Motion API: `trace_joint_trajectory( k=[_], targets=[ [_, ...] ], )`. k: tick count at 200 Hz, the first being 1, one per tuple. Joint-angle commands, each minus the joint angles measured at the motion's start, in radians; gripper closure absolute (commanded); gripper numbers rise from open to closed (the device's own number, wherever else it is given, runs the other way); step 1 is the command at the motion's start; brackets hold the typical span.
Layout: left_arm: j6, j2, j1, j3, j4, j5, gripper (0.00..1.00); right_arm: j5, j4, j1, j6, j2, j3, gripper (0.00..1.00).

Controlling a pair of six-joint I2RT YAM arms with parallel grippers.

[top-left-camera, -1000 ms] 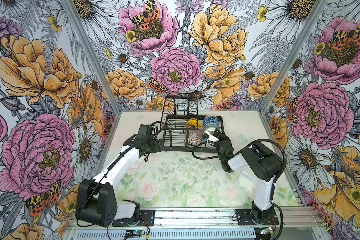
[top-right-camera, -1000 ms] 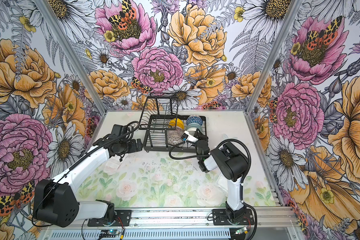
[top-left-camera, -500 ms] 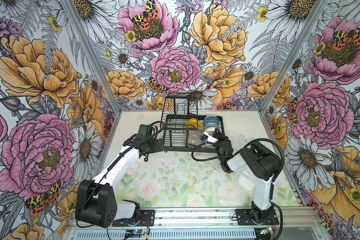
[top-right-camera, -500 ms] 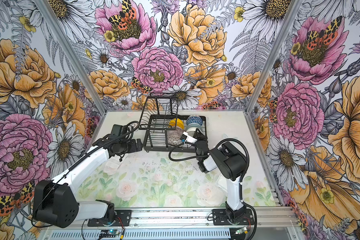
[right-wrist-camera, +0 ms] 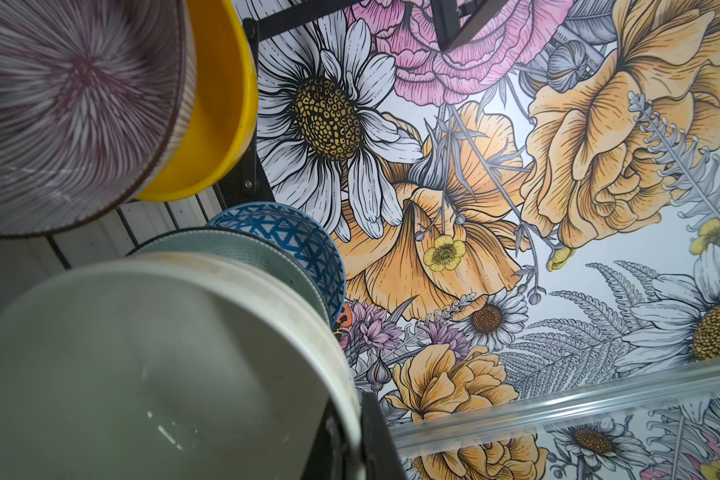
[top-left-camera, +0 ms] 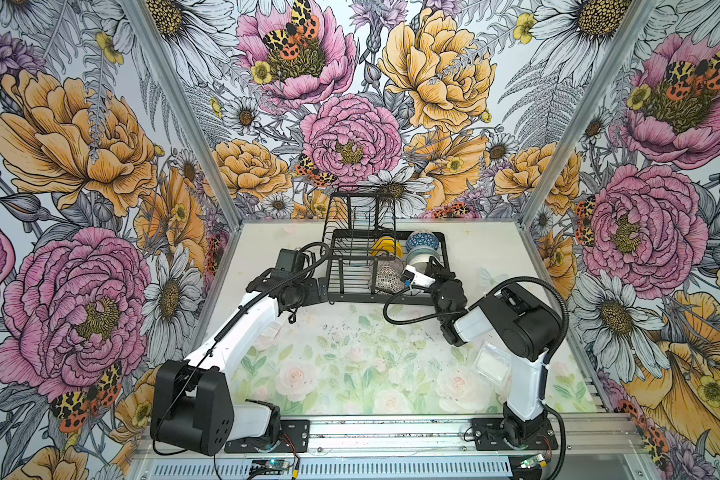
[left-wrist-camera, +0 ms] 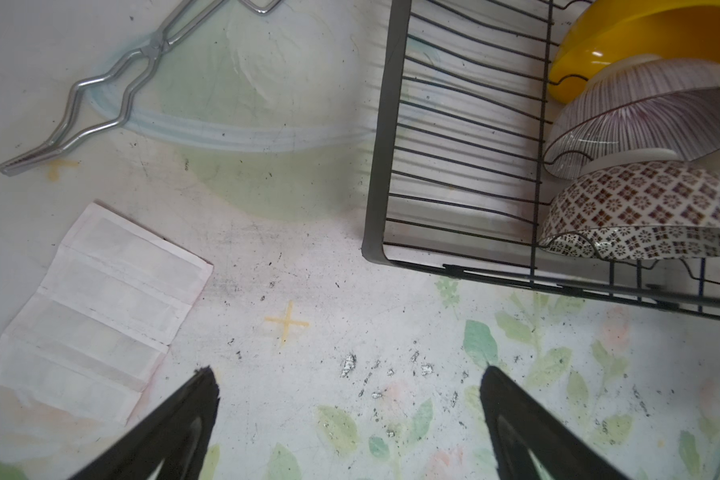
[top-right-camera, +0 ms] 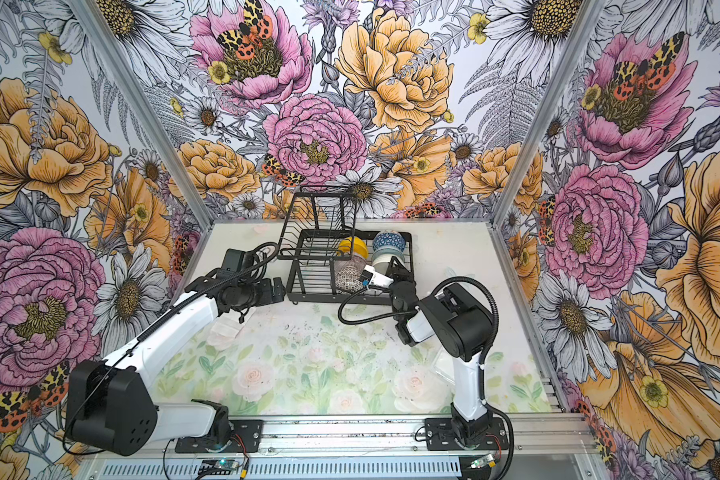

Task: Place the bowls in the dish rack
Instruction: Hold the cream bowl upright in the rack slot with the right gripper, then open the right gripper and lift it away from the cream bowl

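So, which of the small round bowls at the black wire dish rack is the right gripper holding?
The plain cream bowl: the right gripper is shut on its rim, and it alone is gripped.

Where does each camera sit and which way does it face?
Top views: high in front, looking down on the dish rack; left arm, right arm show.
Left wrist: above the table, facing down; open left gripper shows.
Right wrist: at the rack, facing the back wall; right gripper shut on cream bowl.
Shared: wrist views both see yellow bowl.

Bright even light, soft shadows, blurred close-ups
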Motion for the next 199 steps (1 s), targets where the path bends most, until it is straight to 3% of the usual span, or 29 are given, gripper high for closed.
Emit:
trace_joint_trajectory(
  k=[1,79,138,199],
  targets=[
    [0.021,-0.022,-0.005,0.021,0.020,-0.001,0.01,0.014,-0.025,0.014,0.006,0.018,-0.029,1.00],
    [0.026,-0.020,-0.004,0.025,0.020,0.001,0.01,-0.017,-0.073,0.026,0.149,-0.073,-0.087,1.00],
    [0.027,-0.029,-0.002,0.021,0.021,-0.001,0.01,-0.039,-0.111,0.026,0.205,-0.078,-0.089,0.74],
    [0.023,-0.036,0.000,0.015,0.020,0.000,0.01,-0.038,-0.115,0.025,0.203,-0.068,-0.078,0.69]
  ],
)
